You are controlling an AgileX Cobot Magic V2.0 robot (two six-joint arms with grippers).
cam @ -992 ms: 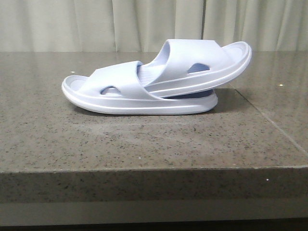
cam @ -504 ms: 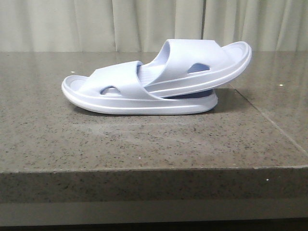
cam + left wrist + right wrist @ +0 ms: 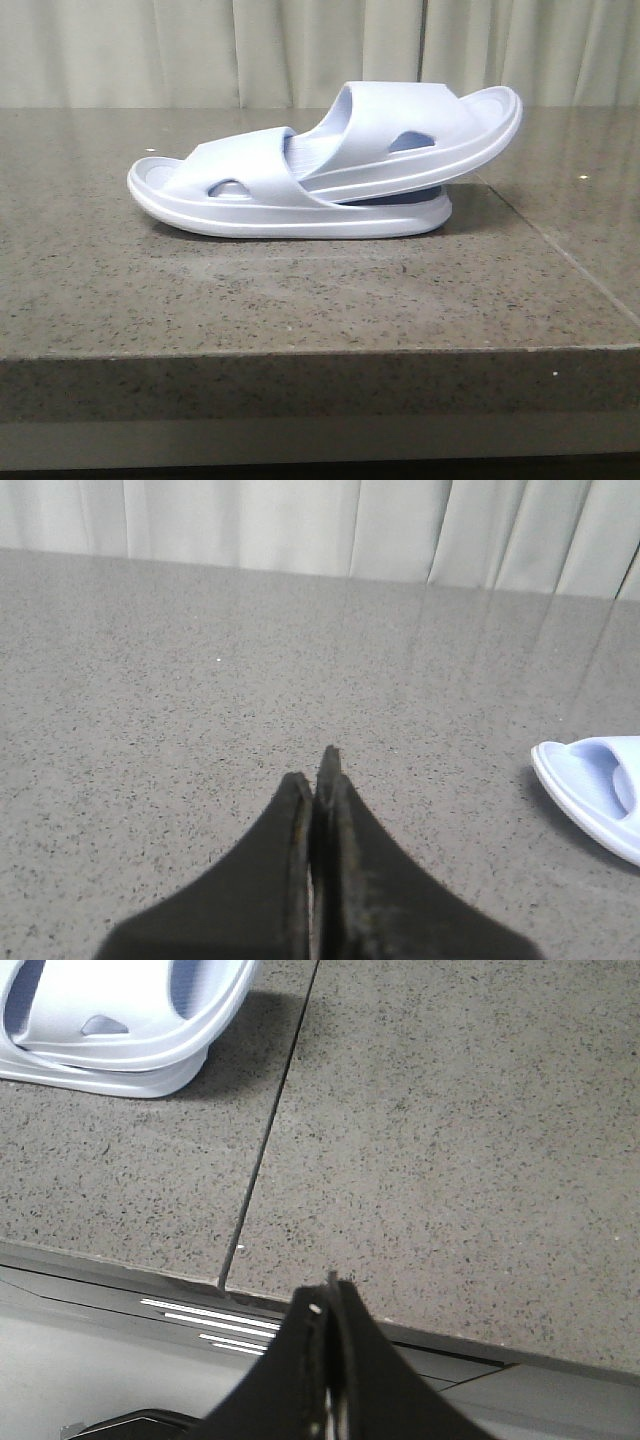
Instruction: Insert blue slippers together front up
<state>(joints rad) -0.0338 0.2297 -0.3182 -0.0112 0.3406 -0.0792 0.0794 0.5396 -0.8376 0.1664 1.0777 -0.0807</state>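
Nearest, at the front edge of the speckled grey-brown stone tabletop (image 3: 300,300), the right arm's black gripper (image 3: 328,1295) has its two fingers pressed together with nothing between them, poised over the table's near edge beside a thin seam (image 3: 270,1140) in the stone. The left arm's black gripper (image 3: 316,770) is likewise closed and empty, above bare stone. Further back, mid-table, lie the pale lavender-blue moulded foam slippers (image 3: 330,170): one flat on its sole, the other slid under its wide strap and tilted, its right end raised. Pale pleated curtains (image 3: 300,50) hang farthest back.
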